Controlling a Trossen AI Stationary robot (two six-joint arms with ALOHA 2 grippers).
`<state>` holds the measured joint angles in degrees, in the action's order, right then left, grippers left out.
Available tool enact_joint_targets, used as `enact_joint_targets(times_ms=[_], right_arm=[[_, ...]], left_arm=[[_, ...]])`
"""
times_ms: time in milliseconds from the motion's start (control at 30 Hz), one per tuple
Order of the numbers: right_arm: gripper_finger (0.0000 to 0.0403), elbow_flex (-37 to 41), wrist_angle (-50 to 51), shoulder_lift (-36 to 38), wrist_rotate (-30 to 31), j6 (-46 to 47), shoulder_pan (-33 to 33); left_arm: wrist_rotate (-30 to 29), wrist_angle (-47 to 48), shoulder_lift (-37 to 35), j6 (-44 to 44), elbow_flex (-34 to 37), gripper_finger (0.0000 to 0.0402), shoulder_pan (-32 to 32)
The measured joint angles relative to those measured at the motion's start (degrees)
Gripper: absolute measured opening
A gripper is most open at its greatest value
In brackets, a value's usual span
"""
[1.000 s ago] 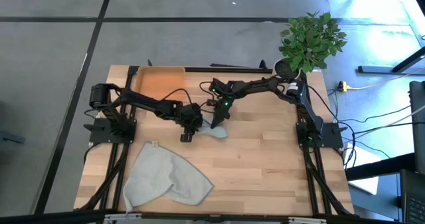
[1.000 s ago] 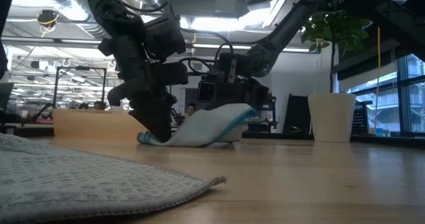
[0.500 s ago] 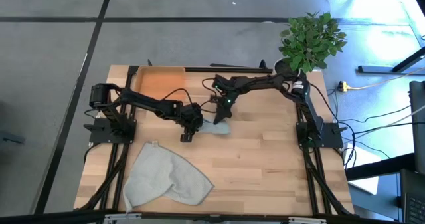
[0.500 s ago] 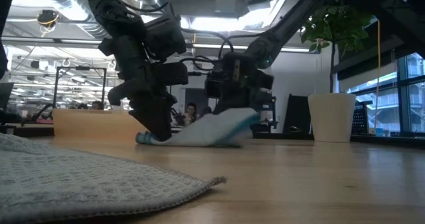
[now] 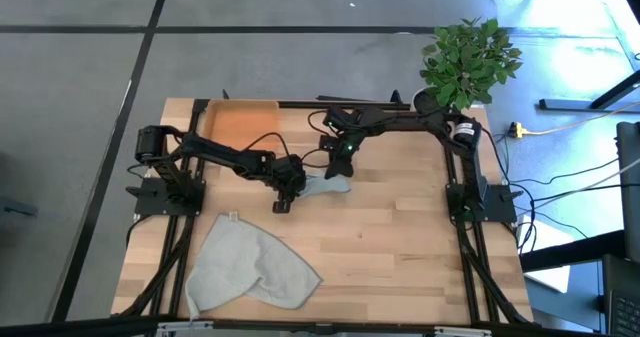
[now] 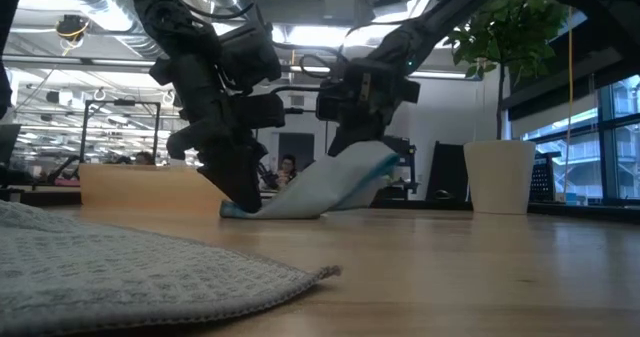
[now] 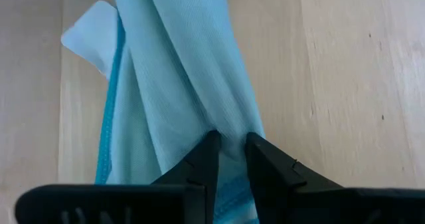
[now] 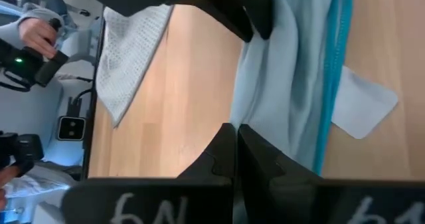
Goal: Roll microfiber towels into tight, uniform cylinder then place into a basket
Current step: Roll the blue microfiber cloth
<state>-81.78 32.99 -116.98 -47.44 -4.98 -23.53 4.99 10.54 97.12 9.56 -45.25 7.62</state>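
The light teal-blue towel [image 5: 325, 185] lies bunched into a narrow strip at mid-table, between my two grippers. My left gripper [image 5: 288, 185] is shut on its left end, low at the tabletop [image 6: 237, 199]. My right gripper [image 5: 339, 165] is shut on its right end and holds that end raised [image 6: 358, 149]. The pale grey-green towel [image 5: 250, 267] lies loosely spread at the near left, one part folded over. The orange basket [image 5: 240, 127] stands at the far left. My left gripper pinches a bunched fold of the teal towel [image 7: 229, 121] between its two fingers, several layers. The fingers slant down from the table's left. That end stays down on the table. My right gripper pinches the towel's other end at an edge [image 8: 255, 114] between its two fingers, from above. That end is lifted, and the cloth slopes down from it [image 6: 330, 182] to the table.
A potted plant [image 5: 468, 62] in a white pot [image 6: 497, 177] stands at the far right corner. Bare wood lies at the near right [image 5: 400, 257]. A person's hand [image 8: 40, 32] holding a device shows beyond the table.
My right gripper has gone up and toward the table's far edge, still shut on the teal towel. The towel's right end has risen with it and the cloth is drawn into a sloping strip. Its left end has stayed down under my left gripper.
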Motion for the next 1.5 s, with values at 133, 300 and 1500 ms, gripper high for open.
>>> enact_joint_targets(times_ms=[133,300,1500], right_arm=[[0.0010,0.0,1.3,0.4,0.1,0.0,0.1],[0.0018,0.0,1.7,0.4,0.1,0.2,1.0],[0.0112,-0.1,2.6,0.6,26.6,-19.3,11.8]], left_arm=[[0.1,0.0,0.0,-0.2,0.0,0.0069,0.0],[0.2,0.0,0.0,-0.2,0.0,0.0069,0.0],[0.6,1.7,-0.9,-1.7,0.1,0.0069,-1.5]])
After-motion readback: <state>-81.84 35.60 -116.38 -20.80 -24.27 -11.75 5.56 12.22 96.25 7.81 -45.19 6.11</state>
